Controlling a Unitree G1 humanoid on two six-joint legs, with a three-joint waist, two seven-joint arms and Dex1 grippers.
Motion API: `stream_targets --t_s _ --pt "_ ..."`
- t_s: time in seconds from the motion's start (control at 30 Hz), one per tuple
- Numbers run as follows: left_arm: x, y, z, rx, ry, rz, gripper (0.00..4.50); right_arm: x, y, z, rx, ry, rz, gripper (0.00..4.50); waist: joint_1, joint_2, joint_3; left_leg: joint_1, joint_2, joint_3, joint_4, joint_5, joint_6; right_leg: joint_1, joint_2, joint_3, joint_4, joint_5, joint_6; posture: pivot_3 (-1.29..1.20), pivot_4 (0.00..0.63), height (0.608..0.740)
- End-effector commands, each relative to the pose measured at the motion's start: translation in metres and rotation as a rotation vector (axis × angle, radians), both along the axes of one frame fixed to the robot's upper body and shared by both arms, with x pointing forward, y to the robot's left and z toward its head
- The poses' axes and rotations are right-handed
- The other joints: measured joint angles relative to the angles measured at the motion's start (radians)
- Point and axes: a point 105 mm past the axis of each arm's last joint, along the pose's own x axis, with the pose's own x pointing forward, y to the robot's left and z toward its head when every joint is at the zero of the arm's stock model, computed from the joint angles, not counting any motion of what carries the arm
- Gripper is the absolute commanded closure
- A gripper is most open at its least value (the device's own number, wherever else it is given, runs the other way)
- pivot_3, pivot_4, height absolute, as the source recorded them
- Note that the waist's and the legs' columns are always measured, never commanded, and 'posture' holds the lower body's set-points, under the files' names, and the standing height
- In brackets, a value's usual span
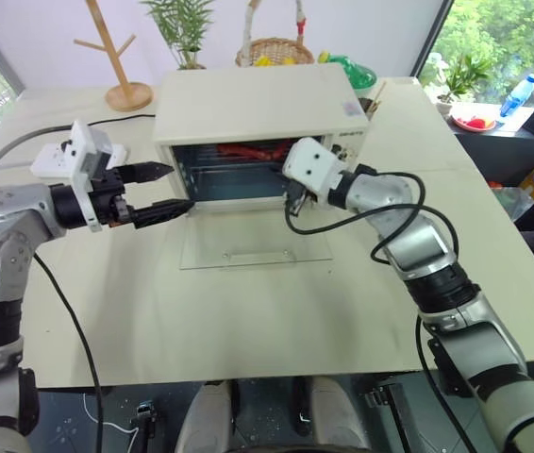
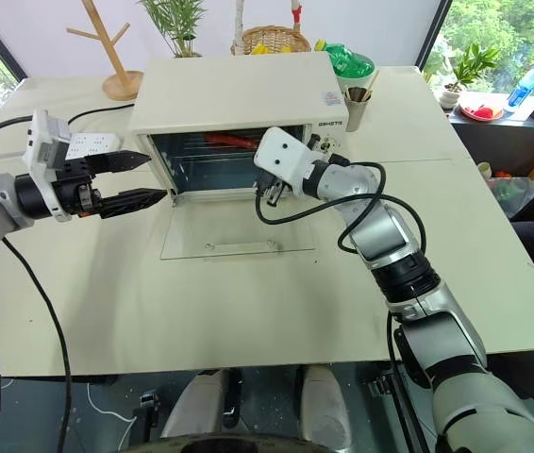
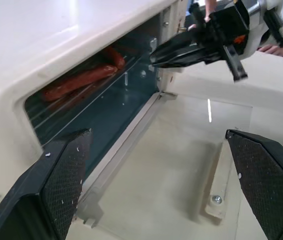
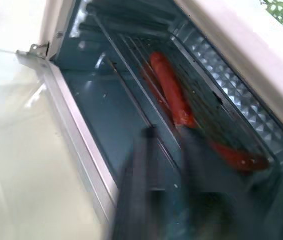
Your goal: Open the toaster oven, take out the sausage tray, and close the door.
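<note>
Two end effectors (image 1: 165,192) (image 3: 156,56), one toaster oven (image 1: 248,109)

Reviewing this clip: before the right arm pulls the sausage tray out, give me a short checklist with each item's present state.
1. Door fully down, flat on the table: ok.
2. Sausage tray inside the toaster oven, sausages on its rack: ok.
3. Right gripper at the oven mouth, fingers together: ok.
4. Right gripper actually clamped on the tray's edge: cannot tell; the contact is blurred.
5. Left gripper open, left of the opening, off the pull path: ok.
6. Table in front of the door free for setting the tray down: ok.
</note>
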Motion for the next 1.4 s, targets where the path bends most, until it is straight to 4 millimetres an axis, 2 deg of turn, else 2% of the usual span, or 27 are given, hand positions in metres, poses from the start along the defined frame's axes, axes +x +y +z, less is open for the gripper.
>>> stream_targets --t_s 0.03,0.17,0.2,0.3,0.4,0.67,0.87,1.13,1.3,1.4 --pt "-0.002 -0.002 0.014 0.006 -0.061 -0.013 0.0 0.001 0.017 0.012 -0.023 -0.087 0.042 4.05 -0.004 0.0 0.0 0.0 0.0 0.0 0.0 0.0 0.0 0.0 0.0 0.0 0.001 0.0 0.0 0.0 0.15 0.74" --pt "-0.002 0.0 0.014 0.008 -0.063 -0.008 0.0 0.007 0.026 0.008 -0.045 -0.115 0.053 4.05 -0.005 0.0 0.0 0.001 0.0 0.0 0.0 0.0 0.0 -0.002 0.0 0.001 0.005 0.0 0.0 0.0 0.15 0.74" --pt "-0.003 0.0 0.014 0.011 -0.066 -0.003 0.0 0.009 0.028 0.008 -0.047 -0.12 0.052 3.82 -0.005 0.0 0.0 0.001 0.0 0.0 0.0 0.0 0.0 -0.002 0.0 0.001 0.005 0.0 0.0 0.0 0.15 0.74" --pt "-0.004 0.002 0.014 0.014 -0.069 0.005 0.0 0.014 0.033 0.007 -0.077 -0.154 0.059 2.74 -0.004 0.0 0.0 0.001 0.0 0.0 0.0 0.0 0.0 -0.002 0.0 0.001 0.005 0.0 0.0 0.0 0.15 0.74" --pt "-0.005 0.002 0.015 0.013 -0.07 0.01 0.0 0.017 0.039 0.006 -0.093 -0.173 0.068 1.25 -0.005 0.0 0.0 0.001 0.0 0.0 0.0 0.0 0.0 -0.002 0.0 0.001 0.006 0.0 0.0 0.0 0.15 0.74" --pt "-0.006 0.003 0.016 0.01 -0.077 0.025 0.0 0.023 0.053 0.002 -0.115 -0.215 0.099 1.25 -0.005 0.0 0.0 0.001 0.0 0.0 0.0 0.0 0.0 -0.003 0.0 0.001 0.006 0.0 0.0 0.0 0.15 0.74" --pt "-0.006 0.002 0.016 -0.001 -0.074 0.028 0.0 0.029 0.066 -0.002 -0.192 -0.325 0.11 1.25 -0.006 0.0 0.0 0.001 0.0 0.0 0.0 0.0 0.0 -0.003 0.0 0.001 0.006 0.0 0.0 0.0 0.15 0.74" --pt "-0.002 0.005 0.015 -0.027 -0.057 0.037 0.0 0.048 0.07 -0.008 -0.3 -0.409 0.069 1.25 -0.008 0.0 0.0 0.001 0.0 0.0 0.0 0.0 -0.001 -0.003 0.0 0.002 0.006 0.0 0.0 0.0 0.15 0.74" --pt "0.0 0.005 0.017 -0.033 -0.061 0.04 0.0 0.053 0.074 -0.01 -0.336 -0.452 0.06 1.25 -0.009 0.0 0.0 0.001 0.0 0.001 -0.001 0.001 -0.001 -0.003 0.0 0.002 0.006 0.0 -0.001 0.0 0.15 0.74" --pt "0.0 0.005 0.017 -0.038 -0.061 0.042 0.0 0.055 0.076 -0.012 -0.374 -0.489 0.06 2.05 -0.011 0.0 0.0 0.001 0.0 0.001 -0.001 0.001 -0.001 -0.004 0.0 0.002 0.006 0.0 -0.001 0.0 0.15 0.74"
